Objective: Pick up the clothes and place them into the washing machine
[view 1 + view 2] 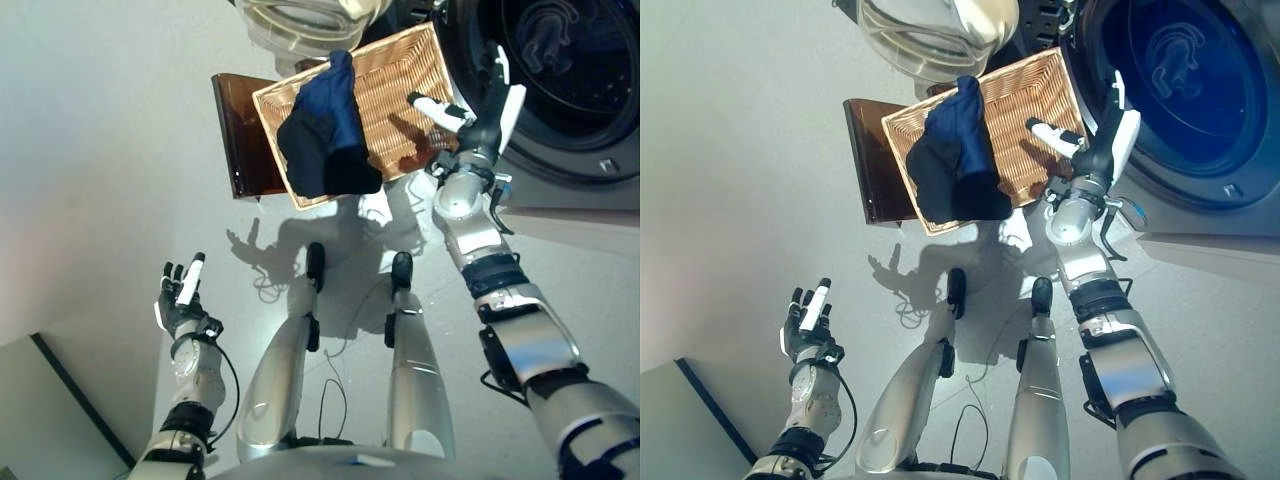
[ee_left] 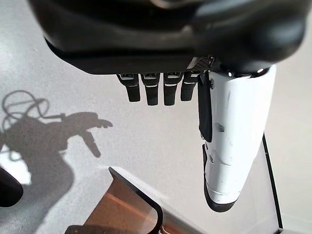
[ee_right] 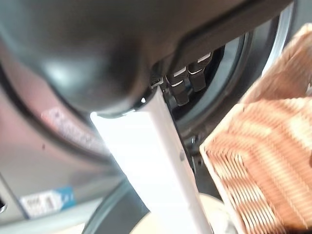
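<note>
The right robot hand [image 1: 478, 118] is up in front of the washing machine [image 1: 560, 90]. Its fingers are straight and spread, its white thumb sticks out to the side, and it holds nothing. The dark round door opening of the machine is just past its fingers.

The clothes [image 1: 325, 130] are a dark blue and black pile. They lie in the wicker basket [image 1: 410, 75], near the right robot hand on its thumb side, and nothing touches them. One end of the pile hangs over the basket's near edge. The basket rests on a brown stand [image 1: 238, 135], mostly hidden under it.

The left robot hand [image 1: 180, 300] is low over the floor [image 1: 100, 150], well apart from the clothes. It is open and empty too.

The washing machine is cut off at the picture's edge. A pale round thing [image 1: 930, 30] past the basket is also cut off, and I cannot tell what it is.
</note>
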Controlling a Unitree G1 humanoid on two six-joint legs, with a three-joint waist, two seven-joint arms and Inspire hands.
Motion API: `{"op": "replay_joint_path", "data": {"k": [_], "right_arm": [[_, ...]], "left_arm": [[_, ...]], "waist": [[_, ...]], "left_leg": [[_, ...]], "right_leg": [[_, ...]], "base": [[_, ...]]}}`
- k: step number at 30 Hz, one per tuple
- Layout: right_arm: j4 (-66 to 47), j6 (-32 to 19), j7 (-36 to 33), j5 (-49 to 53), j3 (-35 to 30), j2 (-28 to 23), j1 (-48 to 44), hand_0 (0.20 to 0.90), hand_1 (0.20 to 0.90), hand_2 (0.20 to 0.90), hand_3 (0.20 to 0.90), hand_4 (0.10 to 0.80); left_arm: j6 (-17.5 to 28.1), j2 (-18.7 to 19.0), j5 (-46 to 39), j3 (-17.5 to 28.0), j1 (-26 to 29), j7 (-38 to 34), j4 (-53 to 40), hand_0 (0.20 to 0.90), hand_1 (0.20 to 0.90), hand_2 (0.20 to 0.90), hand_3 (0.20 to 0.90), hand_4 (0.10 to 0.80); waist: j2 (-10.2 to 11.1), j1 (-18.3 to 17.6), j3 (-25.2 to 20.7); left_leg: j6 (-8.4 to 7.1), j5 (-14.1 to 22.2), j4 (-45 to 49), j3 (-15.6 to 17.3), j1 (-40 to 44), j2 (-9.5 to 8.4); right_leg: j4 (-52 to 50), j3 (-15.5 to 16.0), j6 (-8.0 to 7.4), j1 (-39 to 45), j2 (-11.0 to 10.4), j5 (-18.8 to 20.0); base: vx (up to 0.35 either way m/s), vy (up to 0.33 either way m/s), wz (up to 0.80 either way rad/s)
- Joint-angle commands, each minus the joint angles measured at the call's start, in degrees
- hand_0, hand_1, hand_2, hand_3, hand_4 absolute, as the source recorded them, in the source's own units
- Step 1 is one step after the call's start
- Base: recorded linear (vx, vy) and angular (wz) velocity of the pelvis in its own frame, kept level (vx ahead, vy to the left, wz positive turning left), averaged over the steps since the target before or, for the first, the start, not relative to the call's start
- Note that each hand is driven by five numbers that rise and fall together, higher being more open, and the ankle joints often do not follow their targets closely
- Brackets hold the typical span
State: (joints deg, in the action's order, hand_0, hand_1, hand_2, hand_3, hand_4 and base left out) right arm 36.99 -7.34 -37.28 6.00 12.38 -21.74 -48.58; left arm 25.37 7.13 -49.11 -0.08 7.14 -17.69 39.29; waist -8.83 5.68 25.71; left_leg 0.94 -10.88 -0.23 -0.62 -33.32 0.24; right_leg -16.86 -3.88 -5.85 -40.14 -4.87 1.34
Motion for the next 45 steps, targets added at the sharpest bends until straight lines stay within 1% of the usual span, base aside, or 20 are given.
{"op": "replay_joint_path", "data": {"k": [1, 5, 7, 10, 19, 22, 26, 32, 39, 45], "right_arm": [[-4.1, -2.7, 0.9, -3.2, 2.6, 0.8, -3.3, 0.9, 0.9, 0.9, 0.9, 0.8], [-2.6, -2.9, 1.7, -2.8, 4.0, 1.7, -4.9, 0.9, 0.9, 0.9, 0.9, 0.8], [-0.3, -3.3, 2.3, -1.8, 5.2, 2.4, -6.7, 0.9, 0.9, 0.9, 0.9, 0.8], [1.3, -3.8, 3.0, -0.5, 6.4, 2.9, -8.5, 0.9, 0.9, 0.9, 0.9, 0.8], [5.6, -4.1, 4.5, 2.6, 9.0, 4.4, -14.0, 0.9, 0.9, 0.9, 0.9, 0.8], [6.4, -4.3, 4.3, 3.6, 8.8, 4.7, -14.9, 0.9, 0.9, 0.9, 0.9, 0.8], [7.8, -4.4, 4.4, 5.2, 8.9, 4.7, -17.2, 0.9, 0.9, 0.9, 0.9, 0.8], [9.7, -4.7, 4.9, 7.8, 8.8, 4.7, -18.5, 0.9, 0.9, 0.9, 0.9, 0.8], [13.2, -4.6, 5.7, 9.7, 8.6, 5.4, -19.1, 0.9, 0.9, 0.9, 0.9, 0.8], [16.9, -4.3, 6.6, 10.8, 8.8, 6.5, -19.6, 0.9, 0.9, 0.9, 0.9, 0.8]], "left_arm": [[3.3, 4.2, 2.0, 2.5, -0.9, -2.2, -1.1, 0.9, 0.9, 0.9, 0.9, 0.8], [3.2, 4.6, 3.1, 2.2, -0.4, -2.6, -0.9, 0.9, 0.9, 0.9, 0.9, 0.8], [3.3, 5.3, 4.8, 2.0, 0.5, -3.5, 0.6, 0.9, 0.9, 0.9, 0.9, 0.8], [3.2, 5.7, 5.6, 1.5, 0.7, -3.4, 1.1, 0.9, 0.9, 0.9, 0.9, 0.8], [3.6, 6.1, 5.2, 0.5, 1.0, -3.8, 0.1, 0.9, 0.9, 0.9, 0.9, 0.8], [3.8, 6.3, 5.1, 0.1, 1.0, -3.9, -0.9, 0.9, 0.9, 0.9, 0.9, 0.8], [4.1, 6.5, 5.2, -1.0, 1.3, -4.0, -4.7, 0.9, 0.9, 0.9, 0.9, 0.8], [4.5, 6.8, 4.9, -1.3, 1.8, -4.3, -7.5, 0.9, 0.9, 0.9, 0.9, 0.8], [4.5, 6.6, 4.5, -1.3, 2.2, -4.5, -8.2, 0.9, 0.9, 0.9, 0.9, 0.8], [4.6, 6.7, 3.9, -1.1, 2.3, -4.5, -8.4, 0.9, 0.9, 0.9, 0.9, 0.8]], "waist": [[1.0, 2.3, -2.8], [1.1, 2.7, -2.3], [1.3, 3.2, -1.9], [1.2, 3.7, -1.5], [1.2, 4.7, 0.1], [1.1, 4.9, 0.6], [1.0, 5.2, 2.1], [1.0, 5.5, 3.6], [1.2, 5.6, 4.1], [1.4, 5.6, 4.1]], "left_leg": [[-4.82, 2.3, -1.0, 0.5, 1.8, -0.14], [-5.07, 1.7, -2.3, 0.2, 2.5, -0.15], [-5.32, 1.0, -4.2, -0.3, 3.4, -0.31], [-5.52, 0.9, -4.8, -0.7, 3.6, -0.59], [-5.37, 0.6, -4.8, -1.6, 2.5, -0.77], [-5.39, 0.5, -4.8, -1.7, 2.2, -0.75], [-5.43, 0.3, -4.8, -2.2, 1.2, -0.9], [-5.41, 0.1, -4.8, -2.6, -0.4, -1.02], [-5.32, 0.0, -4.8, -2.8, -1.3, -1.18], [-5.36, -0.1, -4.8, -2.8, -2.3, -0.97]], "right_leg": [[2.0, -0.5, 1.83, 5.2, 2.5, -3.5], [3.1, 0.0, 1.66, 5.9, 2.3, -3.0], [4.9, 0.4, 1.24, 7.1, 1.9, -2.3], [6.4, 1.0, 0.8, 8.0, 1.4, -1.5], [5.7, 1.9, 0.7, 7.2, 0.9, -1.9], [5.5, 2.1, 0.69, 6.8, 0.8, -2.0], [5.0, 2.9, 0.6, 5.9, 0.7, -2.1], [4.8, 3.4, 0.46, 4.5, 0.5, -2.0], [4.7, 3.7, 0.43, 3.5, 0.5, -2.0], [4.7, 3.6, 0.53, 2.2, 0.6, -1.8]], "base": [[0.003, 0.013, 0.04], [0.004, 0.007, 0.04], [0.016, 0.012, 0.02], [0.007, 0.005, 0.01], [0.02, 0.014, 0.04], [0.017, 0.002, 0.07], [0.008, -0.005, 0.06], [0.001, 0.003, 0.1], [-0.001, 0.004, 0.02], [0.0, 0.0, 0.0]]}}
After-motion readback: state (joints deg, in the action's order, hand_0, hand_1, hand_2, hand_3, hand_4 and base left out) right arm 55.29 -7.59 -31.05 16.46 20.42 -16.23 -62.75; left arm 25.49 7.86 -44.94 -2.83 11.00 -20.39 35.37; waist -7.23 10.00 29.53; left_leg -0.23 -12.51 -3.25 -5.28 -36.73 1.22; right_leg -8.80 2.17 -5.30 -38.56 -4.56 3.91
